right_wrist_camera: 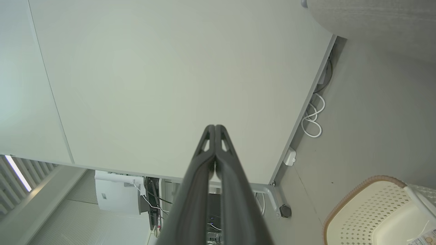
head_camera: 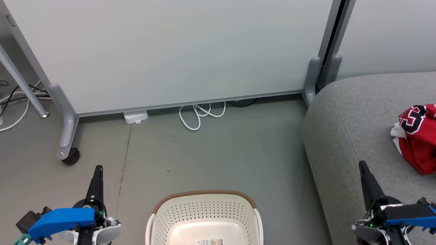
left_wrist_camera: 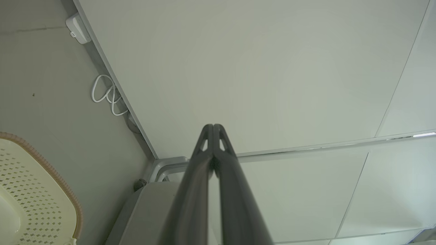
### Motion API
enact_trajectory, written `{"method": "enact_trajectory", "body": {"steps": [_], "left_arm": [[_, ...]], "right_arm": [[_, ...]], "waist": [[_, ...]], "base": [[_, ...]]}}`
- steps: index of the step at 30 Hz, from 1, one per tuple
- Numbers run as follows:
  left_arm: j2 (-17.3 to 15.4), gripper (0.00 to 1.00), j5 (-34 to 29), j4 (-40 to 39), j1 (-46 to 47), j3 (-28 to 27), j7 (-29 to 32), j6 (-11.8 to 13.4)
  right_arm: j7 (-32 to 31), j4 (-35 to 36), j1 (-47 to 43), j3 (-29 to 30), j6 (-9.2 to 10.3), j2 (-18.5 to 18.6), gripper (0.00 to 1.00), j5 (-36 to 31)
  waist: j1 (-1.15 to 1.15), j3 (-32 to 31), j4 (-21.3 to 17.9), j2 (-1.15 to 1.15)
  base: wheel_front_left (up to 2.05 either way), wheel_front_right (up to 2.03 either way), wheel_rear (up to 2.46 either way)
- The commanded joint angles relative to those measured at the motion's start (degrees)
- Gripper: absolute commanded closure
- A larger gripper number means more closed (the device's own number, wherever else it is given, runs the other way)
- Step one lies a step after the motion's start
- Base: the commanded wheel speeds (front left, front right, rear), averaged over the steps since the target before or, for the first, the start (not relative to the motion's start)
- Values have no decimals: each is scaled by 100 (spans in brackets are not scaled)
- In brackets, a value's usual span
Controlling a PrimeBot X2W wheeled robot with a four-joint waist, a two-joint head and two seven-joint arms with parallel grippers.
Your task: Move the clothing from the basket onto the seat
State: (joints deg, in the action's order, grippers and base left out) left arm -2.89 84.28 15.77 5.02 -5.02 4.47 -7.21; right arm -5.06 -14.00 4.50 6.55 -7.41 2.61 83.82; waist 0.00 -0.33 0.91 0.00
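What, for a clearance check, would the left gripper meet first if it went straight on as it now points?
Probably the white partition panel: in the left wrist view the shut left gripper aims at its bare face, with nothing between. How far off it stands is unclear.

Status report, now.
Left gripper shut, empty; right gripper shut, empty. Red jersey on sofa; basket shows no clothing. White cable by partition, off the path.
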Motion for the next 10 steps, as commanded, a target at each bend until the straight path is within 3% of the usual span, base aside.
{"method": "enact_trajectory", "body": {"steps": [1, 10], "left_arm": [[2, 100, 91, -51, 107, -39, 26, -42], [3, 100, 438, -119, 132, -106, 119, -46]], "right_arm": [[-34, 12, 109, -2, -13, 39, 100, 91], [-89, 5, 158, -3, -14, 40, 100, 465]], "waist": [[0, 2, -4, 0], [0, 24, -43, 0]], "base": [[0, 0, 0], [0, 0, 0]]}}
